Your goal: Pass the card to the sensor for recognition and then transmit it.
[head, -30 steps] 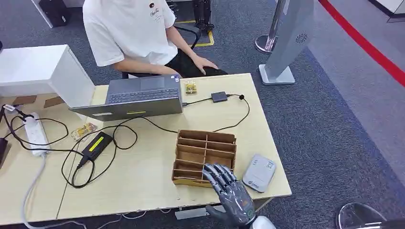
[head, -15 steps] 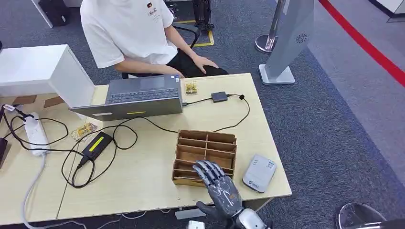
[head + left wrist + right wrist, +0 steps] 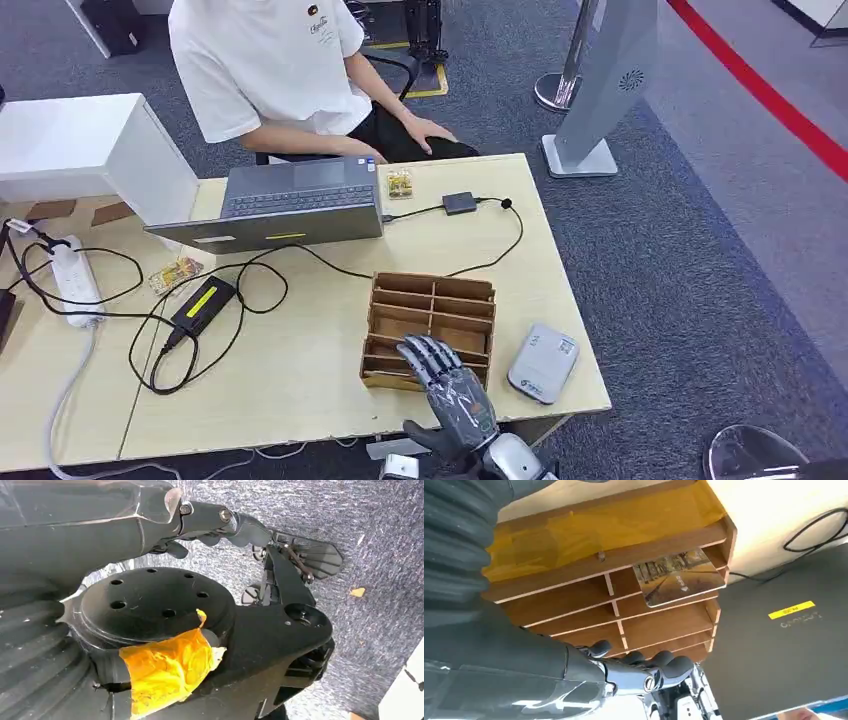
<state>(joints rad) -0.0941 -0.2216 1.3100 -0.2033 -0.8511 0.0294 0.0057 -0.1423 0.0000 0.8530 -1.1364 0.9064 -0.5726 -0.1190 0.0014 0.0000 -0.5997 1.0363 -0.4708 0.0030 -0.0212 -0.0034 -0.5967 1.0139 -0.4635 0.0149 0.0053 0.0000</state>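
One hand, the right hand (image 3: 452, 395), reaches over the near edge of the wooden organizer (image 3: 430, 325) on the table (image 3: 300, 380), its fingers (image 3: 425, 355) close together and holding nothing; whether the fingertips touch the wood cannot be told. In the right wrist view the card (image 3: 678, 576) stands upright in one of the organizer's end compartments, part of it sticking out past the top edge, apart from the fingers. The grey sensor (image 3: 542, 362) lies just beside the organizer. The left hand (image 3: 235, 525) hangs over grey carpet, its fingers curled and holding nothing.
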